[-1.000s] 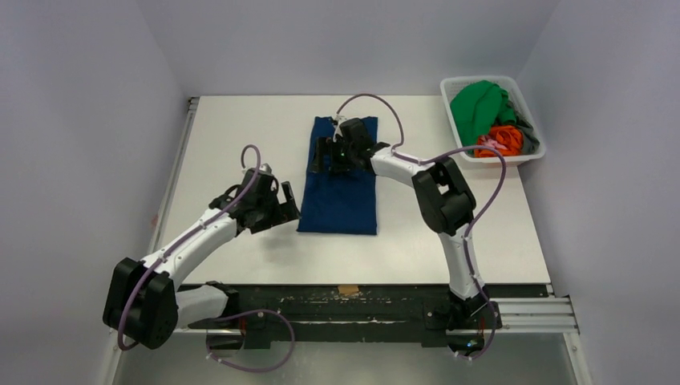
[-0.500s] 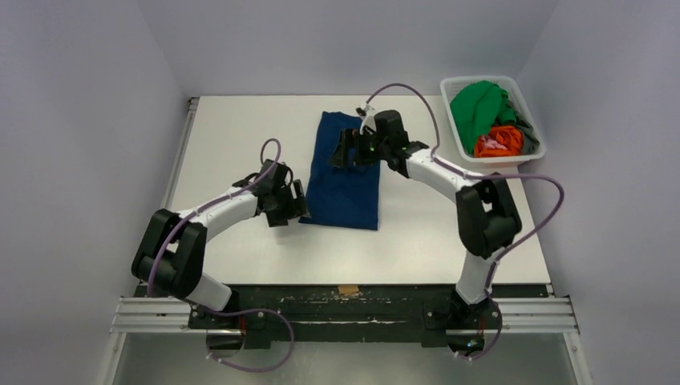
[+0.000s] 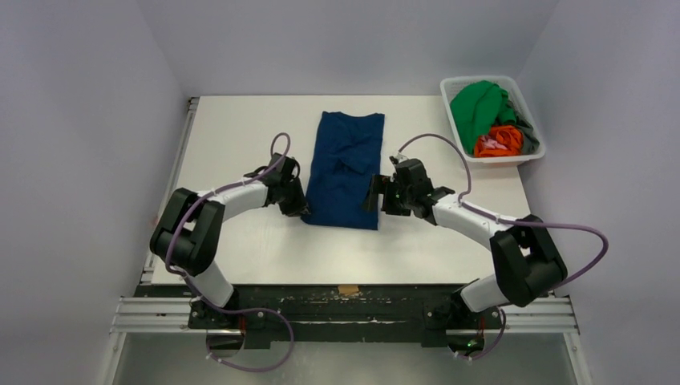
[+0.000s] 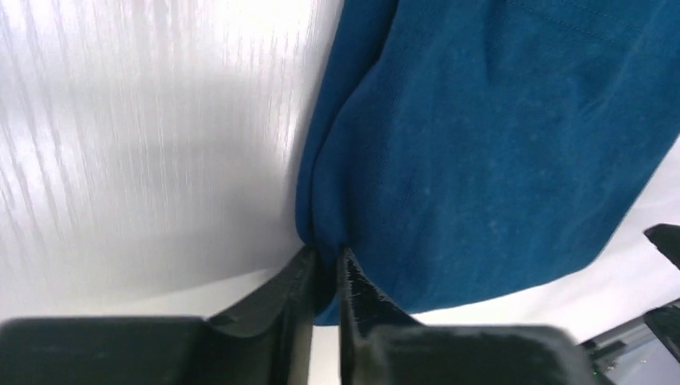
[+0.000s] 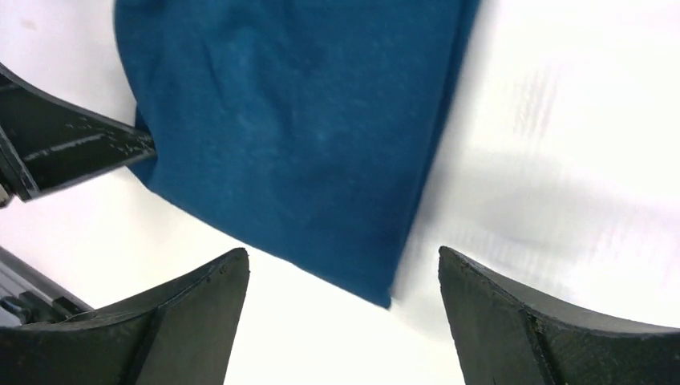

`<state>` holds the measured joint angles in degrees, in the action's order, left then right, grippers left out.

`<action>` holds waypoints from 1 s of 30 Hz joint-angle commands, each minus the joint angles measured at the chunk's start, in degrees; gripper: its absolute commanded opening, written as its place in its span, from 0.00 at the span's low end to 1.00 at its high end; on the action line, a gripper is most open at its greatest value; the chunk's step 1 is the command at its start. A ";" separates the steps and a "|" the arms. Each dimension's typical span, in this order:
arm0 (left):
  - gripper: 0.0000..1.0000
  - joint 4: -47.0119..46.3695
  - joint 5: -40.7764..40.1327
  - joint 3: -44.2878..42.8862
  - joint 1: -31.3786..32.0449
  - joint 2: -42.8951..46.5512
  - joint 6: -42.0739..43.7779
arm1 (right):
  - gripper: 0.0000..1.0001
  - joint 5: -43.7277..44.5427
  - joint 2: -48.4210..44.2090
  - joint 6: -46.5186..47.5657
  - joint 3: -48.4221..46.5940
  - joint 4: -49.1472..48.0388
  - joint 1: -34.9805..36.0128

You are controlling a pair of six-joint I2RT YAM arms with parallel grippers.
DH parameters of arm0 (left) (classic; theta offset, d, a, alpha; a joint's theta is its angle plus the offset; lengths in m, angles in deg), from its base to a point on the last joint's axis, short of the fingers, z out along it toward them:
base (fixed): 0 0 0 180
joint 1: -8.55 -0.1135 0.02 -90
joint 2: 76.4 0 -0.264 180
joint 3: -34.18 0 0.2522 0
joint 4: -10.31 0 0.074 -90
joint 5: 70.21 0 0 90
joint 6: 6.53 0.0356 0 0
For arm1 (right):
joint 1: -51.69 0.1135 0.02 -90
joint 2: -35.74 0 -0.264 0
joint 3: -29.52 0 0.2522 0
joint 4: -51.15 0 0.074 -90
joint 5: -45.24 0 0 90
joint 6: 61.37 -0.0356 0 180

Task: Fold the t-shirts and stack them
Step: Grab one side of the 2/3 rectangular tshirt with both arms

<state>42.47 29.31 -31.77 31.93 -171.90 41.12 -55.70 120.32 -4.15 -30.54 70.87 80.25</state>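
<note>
ok, status, near to far. left pincer (image 4: 329, 258) is down at the near-left corner of the navy t-shirt (image 3: 345, 170), jaws narrow and pinched on the cloth edge; the left wrist view shows a fold of fabric bunched between the fingertips. right pincer (image 5: 341, 269) sits at the near-right corner, jaws wide with the corner between them, nothing gripped yet as far as i can see. both are low over the desk (image 3: 240, 132).

the navy t-shirt lies mid-desk as a long narrow strip running away from the arms, some wrinkles around the middle. print not visible, so probably face down or folded inside. looks like the lengthwise fold is done and the cross fold isn't.

far right corner: white basket (image 3: 532, 152) holding the green t-shirt (image 3: 477, 104), orange t-shirt (image 3: 497, 143) and a bit of dark grey t-shirt (image 3: 525, 128), all crumpled, none folded.

progress, my read: early. first shirt roughly half folded, no stack started, three left in the basket. next likely needs the right side to close on its corner, then both lift the near hem toward the far end together. risk: uneven lift skews the strip.
</note>
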 commanded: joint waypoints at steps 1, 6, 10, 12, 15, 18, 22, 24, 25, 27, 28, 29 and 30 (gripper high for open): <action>0.01 -2.11 2.54 -0.62 0.33 -2.47 0.28 | 0.83 5.95 -4.53 -3.93 3.33 2.80 0.01; 0.00 -4.08 2.08 3.94 0.62 1.26 -0.36 | 0.71 2.88 -2.53 -4.82 7.47 1.06 1.57; 0.00 -4.68 1.70 6.70 0.70 4.27 -0.87 | 0.53 2.44 1.29 -4.67 7.46 0.19 2.08; 0.00 -4.68 1.62 7.43 0.82 5.14 -0.96 | 0.46 1.76 2.43 -4.79 7.81 -0.62 2.40; 0.00 -4.93 1.54 8.56 1.12 6.56 -1.45 | 0.19 -0.77 2.80 -5.17 8.62 -1.56 3.14; 0.00 -5.38 1.60 10.53 1.51 9.24 -2.12 | 0.03 -1.32 0.55 -5.30 10.12 -0.08 4.84; 0.00 -4.62 1.40 15.16 3.56 16.94 -3.66 | 0.00 -4.26 -5.97 -6.06 13.30 3.66 6.47; 0.00 -2.29 -0.45 18.24 5.39 23.62 -4.68 | 0.00 -6.37 -11.96 -6.39 14.74 6.77 8.07; 0.00 -0.27 -1.80 19.52 6.98 27.19 -5.19 | 0.00 -7.56 -14.50 -6.34 15.09 9.10 8.87; 0.00 4.65 -4.37 21.21 10.70 35.24 -6.85 | 0.00 -9.99 -20.29 -6.22 15.69 13.20 10.09; 0.00 6.73 -4.88 21.79 12.72 39.53 -7.53 | 0.00 -11.18 -23.05 -6.27 15.81 15.18 10.40; 0.00 8.27 -5.06 22.23 14.11 43.79 -8.23 | 0.00 -11.83 -25.91 -6.51 15.86 16.90 10.46; 0.00 9.69 -4.93 22.58 15.21 47.43 -8.64 | 0.00 -12.10 -28.74 -6.78 15.69 18.07 10.46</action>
<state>44.74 27.25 -10.61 42.48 -137.10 35.98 -62.37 100.80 -10.01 -14.85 80.57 90.04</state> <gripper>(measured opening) 0.015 0.008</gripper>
